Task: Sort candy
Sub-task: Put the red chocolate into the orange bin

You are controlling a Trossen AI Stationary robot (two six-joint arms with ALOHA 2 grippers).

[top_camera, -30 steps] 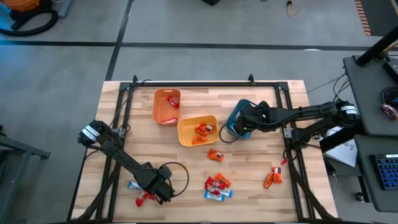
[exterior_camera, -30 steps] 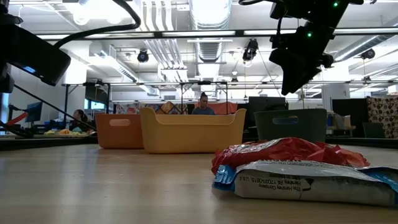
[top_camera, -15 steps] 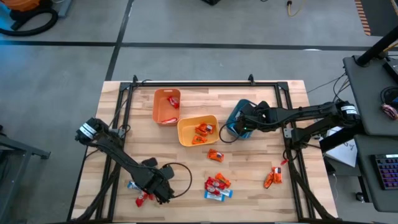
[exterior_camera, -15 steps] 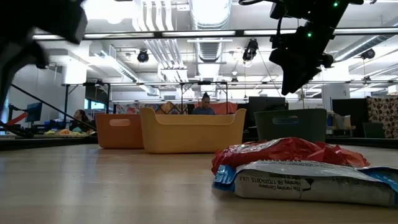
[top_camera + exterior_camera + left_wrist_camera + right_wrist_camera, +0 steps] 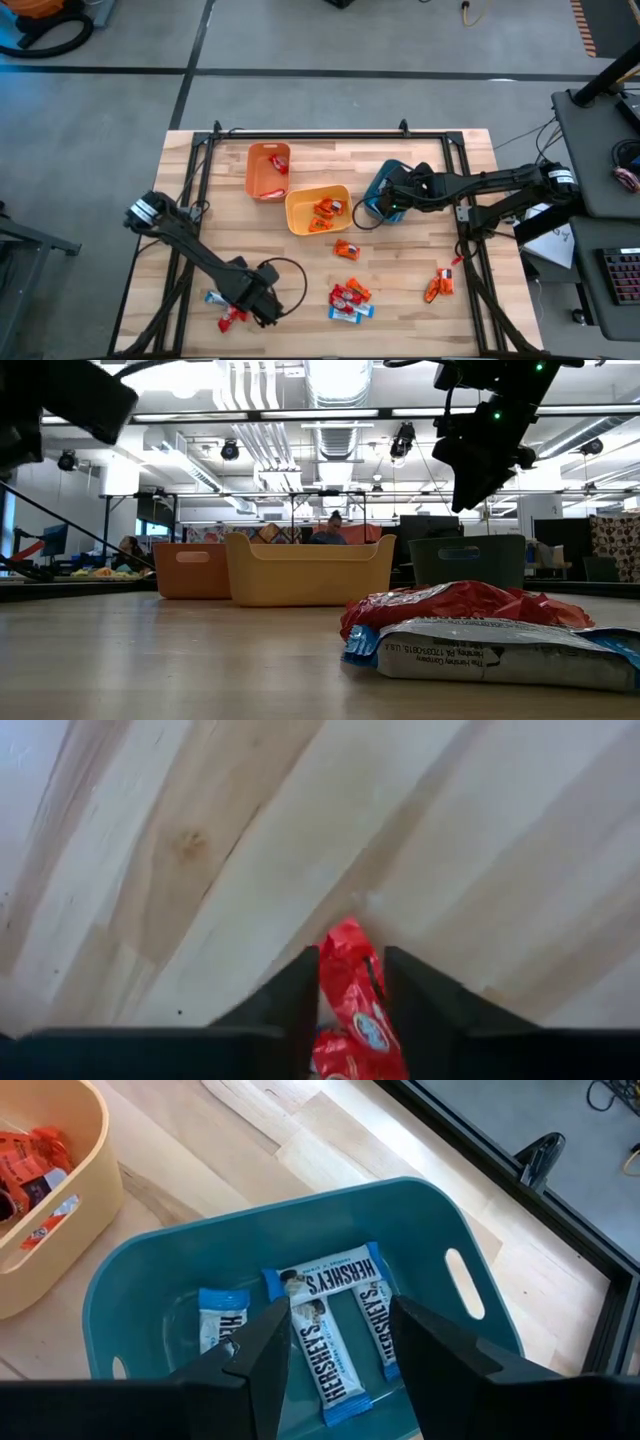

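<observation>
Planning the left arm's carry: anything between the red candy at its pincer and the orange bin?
Nothing visible. The red candy lies between the left pincer's fingers at the table's near left. The orange bin sits at the far left, and the wood between them is bare. The yellow bin stands off to the right of that line.

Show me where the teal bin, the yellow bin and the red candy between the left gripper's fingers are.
teal bin (image 5: 470, 1285): right wrist view, side wall.
yellow bin (image 5: 296, 213): high view, rim.
red candy (image 5: 350, 982): left wrist view, wrapper middle.
</observation>
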